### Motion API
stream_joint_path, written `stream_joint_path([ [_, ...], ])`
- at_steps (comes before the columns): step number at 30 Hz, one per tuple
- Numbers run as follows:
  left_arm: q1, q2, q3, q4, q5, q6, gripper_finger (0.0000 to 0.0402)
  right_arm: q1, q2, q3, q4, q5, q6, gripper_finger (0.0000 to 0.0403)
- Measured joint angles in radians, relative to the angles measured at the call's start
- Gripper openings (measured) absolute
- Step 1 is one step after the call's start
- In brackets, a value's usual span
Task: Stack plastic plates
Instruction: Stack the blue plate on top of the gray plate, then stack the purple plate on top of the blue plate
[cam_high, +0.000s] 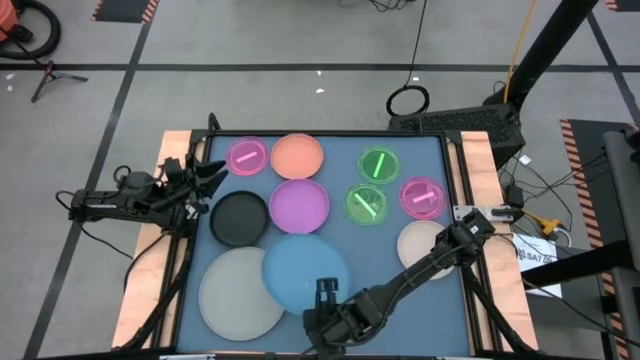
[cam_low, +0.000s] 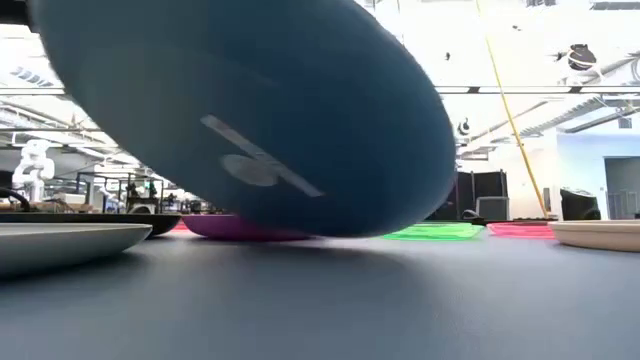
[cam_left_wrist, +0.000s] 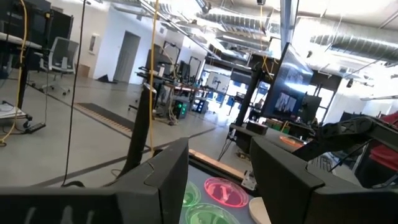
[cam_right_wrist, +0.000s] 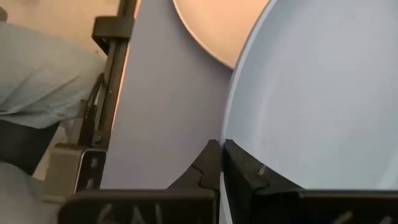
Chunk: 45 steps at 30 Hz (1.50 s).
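My right gripper (cam_high: 325, 292) is at the table's near edge, shut on the large light-blue plate (cam_high: 303, 268), whose underside (cam_low: 250, 110) fills the low view. The blue plate overlaps the right edge of the large grey plate (cam_high: 238, 293). Flat on the table lie the black plate (cam_high: 240, 218), purple plate (cam_high: 298, 205), orange plate (cam_high: 297, 157), beige plate (cam_high: 420, 243), two pink plates (cam_high: 247, 155) (cam_high: 422, 197) and two green plates (cam_high: 378, 165) (cam_high: 367, 204). My left gripper (cam_left_wrist: 217, 186) waits open at the table's left edge (cam_high: 205, 180). My right gripper pinches the light-blue plate's near rim (cam_right_wrist: 225, 144) between its two fingers (cam_right_wrist: 239, 167), which come from the table's near side. The plate is tilted: the held rim is raised, and the far rim (cam_low: 330, 232) hangs low by the table. Whether that rim touches, I cannot tell.
Black rails and wooden strips (cam_high: 178, 145) border the blue mat on the left and right. The right arm (cam_high: 430, 255) slants across the near right corner, over the beige plate's edge. A pale plate (cam_right_wrist: 217, 25) shows beyond the held rim. Bare mat lies between the beige plate and the near edge.
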Motion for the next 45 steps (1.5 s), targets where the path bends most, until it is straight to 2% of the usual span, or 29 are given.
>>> stream_joint_path([
  [9, 0.000, 0.000, 0.000, -0.002, 0.000, -0.021, 0.0179, -0.014, 0.031, 0.000, 0.226, 0.033, -0.251, 0.0000],
  [18, 0.000, 0.000, 0.000, -0.003, 0.000, -0.026, 0.0179, -0.043, 0.111, 0.000, 0.315, 0.028, -0.482, 0.0002],
  [26, 0.000, 0.000, 0.000, -0.003, 0.000, -0.029, 0.0179, -0.045, 0.137, 0.000, 0.354, 0.057, -0.681, 0.0032],
  [37, 0.000, 0.000, 0.000, -0.006, 0.000, -0.029, 0.0179, -0.052, 0.137, 0.000, 0.437, 0.068, -0.649, 0.0065],
  [45, 0.000, 0.000, 0.000, -0.011, 0.000, -0.028, 0.0179, -0.053, 0.128, 0.000, 0.434, 0.178, -0.500, 0.0065],
])
